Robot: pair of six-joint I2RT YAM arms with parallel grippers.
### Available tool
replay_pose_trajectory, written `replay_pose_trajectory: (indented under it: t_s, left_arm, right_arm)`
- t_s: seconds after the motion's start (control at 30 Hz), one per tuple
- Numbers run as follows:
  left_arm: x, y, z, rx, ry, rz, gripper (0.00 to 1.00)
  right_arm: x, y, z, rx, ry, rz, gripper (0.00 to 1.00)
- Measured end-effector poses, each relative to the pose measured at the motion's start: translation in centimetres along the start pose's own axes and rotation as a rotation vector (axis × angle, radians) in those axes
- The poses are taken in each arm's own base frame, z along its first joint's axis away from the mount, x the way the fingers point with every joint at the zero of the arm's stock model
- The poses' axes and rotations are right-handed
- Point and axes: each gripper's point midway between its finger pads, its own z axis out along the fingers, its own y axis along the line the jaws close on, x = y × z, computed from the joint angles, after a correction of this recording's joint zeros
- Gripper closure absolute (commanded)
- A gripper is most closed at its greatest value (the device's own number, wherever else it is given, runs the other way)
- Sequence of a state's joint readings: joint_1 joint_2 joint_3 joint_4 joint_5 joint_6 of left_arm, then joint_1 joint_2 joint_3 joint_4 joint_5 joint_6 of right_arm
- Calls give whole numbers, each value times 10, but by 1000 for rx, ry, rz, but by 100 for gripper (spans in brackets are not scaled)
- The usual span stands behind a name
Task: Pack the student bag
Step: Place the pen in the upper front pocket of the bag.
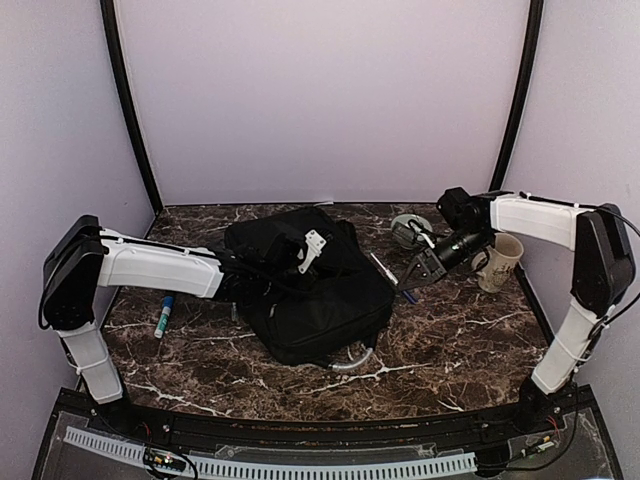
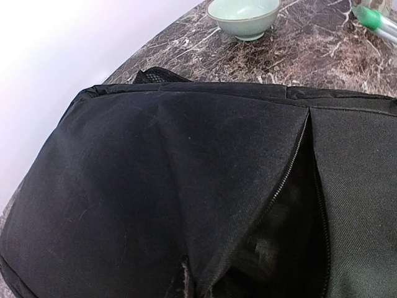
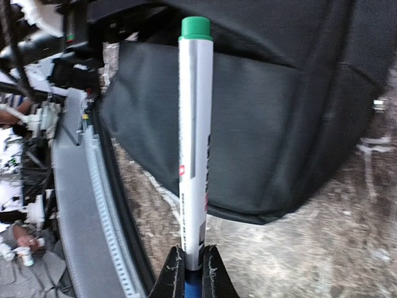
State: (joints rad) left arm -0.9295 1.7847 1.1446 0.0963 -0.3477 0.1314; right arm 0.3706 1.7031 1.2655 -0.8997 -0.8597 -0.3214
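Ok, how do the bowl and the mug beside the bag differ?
The bowl is pale green, low and wide; the mug is cream and taller. The mug has a side handle; the bowl has none. The bowl sits farther back, nearer the student bag; the mug stands farther right. Both stand upright on the marble table.
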Motion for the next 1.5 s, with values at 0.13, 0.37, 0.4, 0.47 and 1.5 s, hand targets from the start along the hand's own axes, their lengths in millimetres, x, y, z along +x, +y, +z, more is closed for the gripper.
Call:
replay_pose_trajectory:
  t_s: [0.13,0.37,0.4,0.47,1.5]
  left_arm:
    - [-2,-1,2,2,-13,-34,98]
    - [-4,-1,2,-1,-19,-47,98]
    - [-4,0,2,-2,-20,-47,98]
    - [-4,0,2,-3,-20,-47,98]
    - [-2,-1,0,2,-22,5,98]
  right_arm:
    - [5,19,9,-113,23,23,94]
    - [5,30,41,-215,128,71,94]
    - [4,31,46,-223,140,79,93]
    - [4,31,55,-237,163,98,93]
    - [-72,-5,102,-229,104,285,50]
